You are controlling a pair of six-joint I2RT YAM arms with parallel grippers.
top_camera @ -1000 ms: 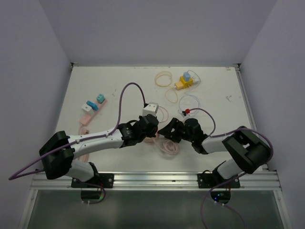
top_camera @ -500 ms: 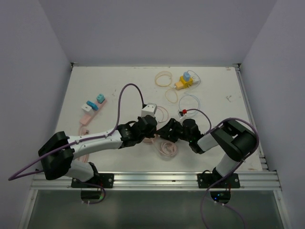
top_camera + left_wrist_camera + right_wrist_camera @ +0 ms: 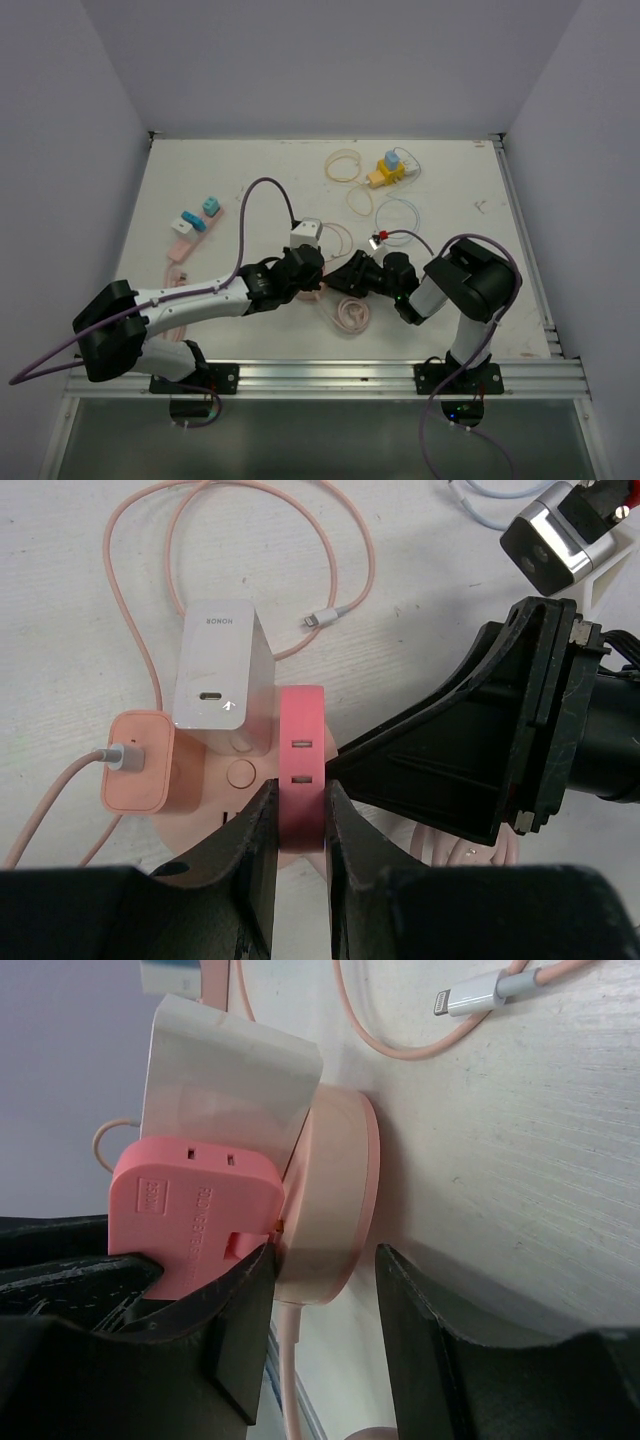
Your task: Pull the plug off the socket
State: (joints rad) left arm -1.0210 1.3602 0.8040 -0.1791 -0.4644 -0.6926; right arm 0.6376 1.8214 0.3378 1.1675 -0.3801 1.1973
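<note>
Firmly, left claw (image 3: 298,802) clamps the pink plug (image 3: 302,750); open right claw (image 3: 318,1260) straddles the socket (image 3: 335,1175).

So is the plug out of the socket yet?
Not yet. Done: the left gripper is clamped on the pink plug. In hand: the right gripper straddles the socket, jaws apart, probably to steady it. Left: the plug sits in the socket, so the pull itself remains.
</note>
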